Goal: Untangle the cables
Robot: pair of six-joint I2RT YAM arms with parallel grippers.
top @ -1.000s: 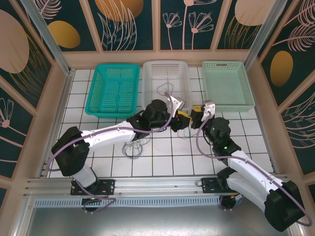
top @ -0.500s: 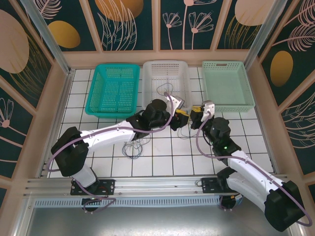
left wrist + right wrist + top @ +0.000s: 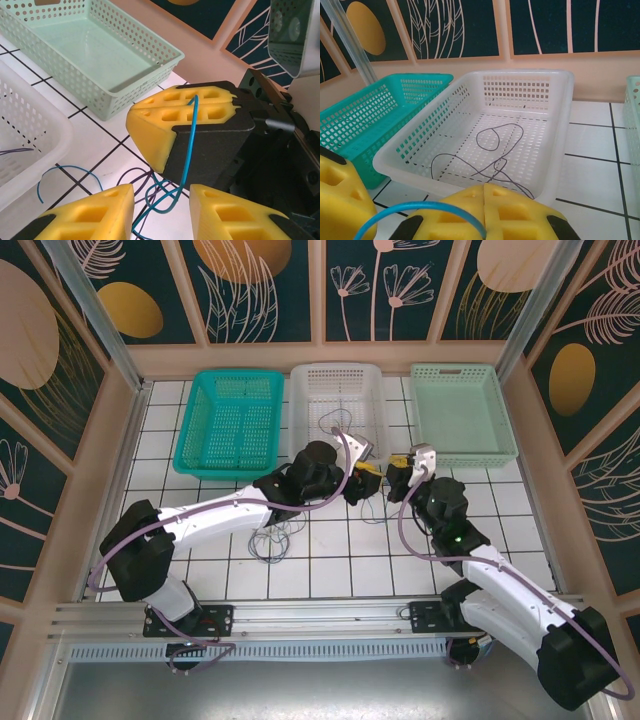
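Observation:
A teal-blue cable rises from the tiles into the seam of my right gripper, which is shut on it. In the left wrist view that gripper faces me from just ahead. My left gripper is open; the blue cable's loop hangs between its yellow fingers without being pinched. Thin purple cables lie crossed under the loop. In the top view both grippers meet mid-table, left beside right. A second loose tangle of cables lies under the left forearm.
Three baskets line the back: teal, white and mint. One dark cable lies curled in the white basket. The mint basket's corner is close behind the grippers. Wooden walls enclose the tiled table.
The left arm has shifted slightly to the left and back. The right gripper has kept its place and its hold on the blue cable.

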